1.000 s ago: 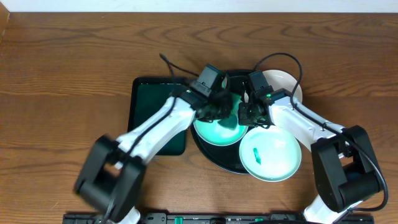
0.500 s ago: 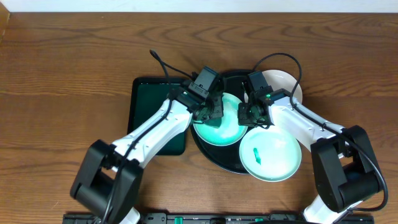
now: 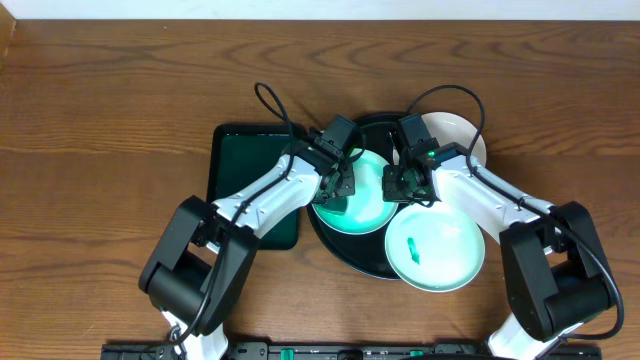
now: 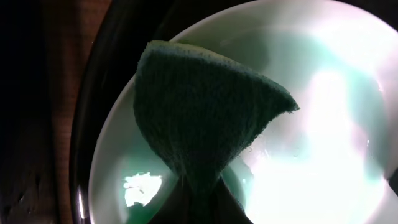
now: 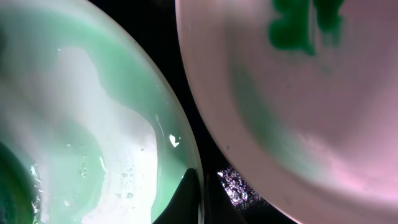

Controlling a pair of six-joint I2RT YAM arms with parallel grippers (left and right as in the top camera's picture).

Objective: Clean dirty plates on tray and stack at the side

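A mint plate (image 3: 368, 195) lies on the round black tray (image 3: 348, 250). My left gripper (image 3: 336, 192) is over that plate's left part, shut on a dark green sponge (image 4: 199, 118) that presses on the wet plate (image 4: 323, 124). My right gripper (image 3: 400, 186) is shut on the same plate's right rim (image 5: 200, 186), one finger inside and one outside. A second plate (image 3: 436, 248) with a small green smear (image 5: 292, 31) lies at the tray's front right. A white third plate (image 3: 458, 135) sits at the back right, partly under the right arm.
A rectangular dark green tray (image 3: 245, 170) lies left of the black tray, under the left arm. Brown wooden table (image 3: 100, 120) stretches all around. A black cable (image 3: 270, 105) loops above the left wrist.
The left gripper has lowered the sponge from above the plate's middle onto its left side, and the left arm's elbow has swung right. The right arm and the plates have stayed still.
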